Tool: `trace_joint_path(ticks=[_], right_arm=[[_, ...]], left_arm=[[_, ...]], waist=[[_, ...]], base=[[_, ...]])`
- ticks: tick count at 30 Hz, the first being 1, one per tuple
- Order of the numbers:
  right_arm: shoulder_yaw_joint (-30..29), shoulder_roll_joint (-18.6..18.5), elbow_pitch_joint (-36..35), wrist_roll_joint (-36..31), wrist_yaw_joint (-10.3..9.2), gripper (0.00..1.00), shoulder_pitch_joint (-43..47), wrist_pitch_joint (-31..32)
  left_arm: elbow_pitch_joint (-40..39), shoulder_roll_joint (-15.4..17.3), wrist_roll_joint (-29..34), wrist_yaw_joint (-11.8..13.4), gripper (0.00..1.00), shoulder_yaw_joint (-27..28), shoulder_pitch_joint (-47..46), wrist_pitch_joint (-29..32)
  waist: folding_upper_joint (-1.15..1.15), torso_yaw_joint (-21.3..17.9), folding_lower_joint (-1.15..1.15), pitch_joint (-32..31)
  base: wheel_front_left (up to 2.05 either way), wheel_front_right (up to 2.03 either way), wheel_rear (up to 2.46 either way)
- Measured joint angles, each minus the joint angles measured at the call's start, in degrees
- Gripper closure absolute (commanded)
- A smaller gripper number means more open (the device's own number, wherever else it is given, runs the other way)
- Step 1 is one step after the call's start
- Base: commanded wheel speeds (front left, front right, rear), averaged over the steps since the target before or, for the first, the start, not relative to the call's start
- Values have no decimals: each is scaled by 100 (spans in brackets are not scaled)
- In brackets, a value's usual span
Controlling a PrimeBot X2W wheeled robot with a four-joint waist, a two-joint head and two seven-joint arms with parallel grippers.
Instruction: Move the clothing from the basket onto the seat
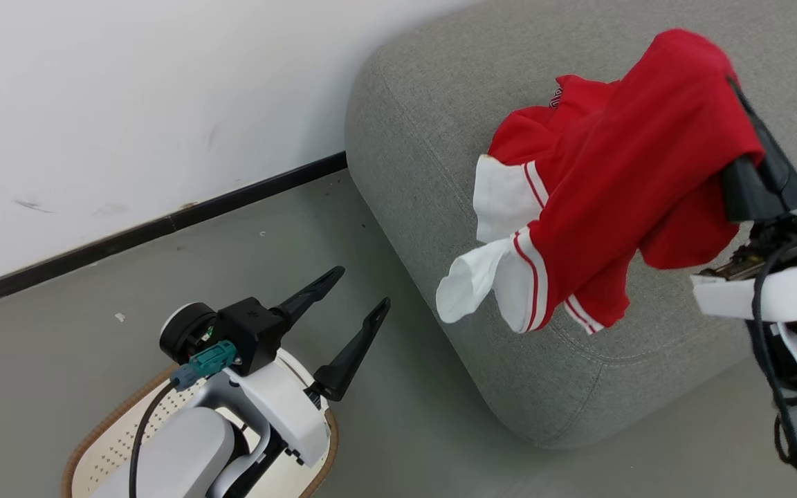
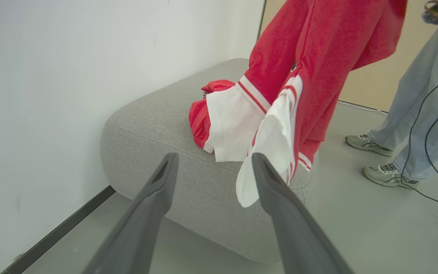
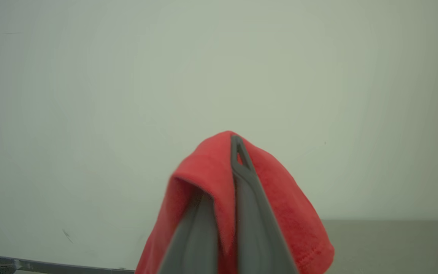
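In the head view, bare floor (image 1: 398, 415) lies open between the basket (image 1: 118, 436) at lower left and the sofa (image 1: 426, 138) at upper right. A hanging red garment (image 1: 620, 180) screens part of the sofa's seat. The wall (image 1: 129, 104) closes the upper left. In the left wrist view, a person's legs (image 2: 416, 125) stand at right.

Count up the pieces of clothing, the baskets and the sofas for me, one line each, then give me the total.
Grey woven-fabric sofa: 1
Red fabric garment with white bands: 1, hanging in the air, partly lying on the sofa
Cream-white perforated plastic basket with a brown rim: 1
Total: 3
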Motion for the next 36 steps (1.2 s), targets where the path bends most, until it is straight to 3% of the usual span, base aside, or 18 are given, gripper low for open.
trace_joint_path(ticks=[10, 16, 20, 36], right_arm=[[-397, -450, -30, 287, 0, 100, -806, -1], [-643, -789, 428, 505, 0, 100, -1096, -3], [-869, -795, 673, 820, 0, 100, -1266, 0], [-1180, -1711, 1727, 867, 0, 100, -2141, 367]], left_arm=[[-143, 87, 7, 49, 0, 32, 4, 69], [-256, 218, 31, 49, 0, 45, 5, 104], [-341, 299, 42, 49, 0, 49, 5, 191], [-761, 689, 249, 49, 0, 44, 5, 456]], waist=[[0, 47, 0, 199], [0, 76, 0, 347], [0, 99, 0, 457], [0, 263, 0, 994]], base=[[0, 0, 0], [0, 0, 0], [0, 0, 0], [0, 0, 0]])
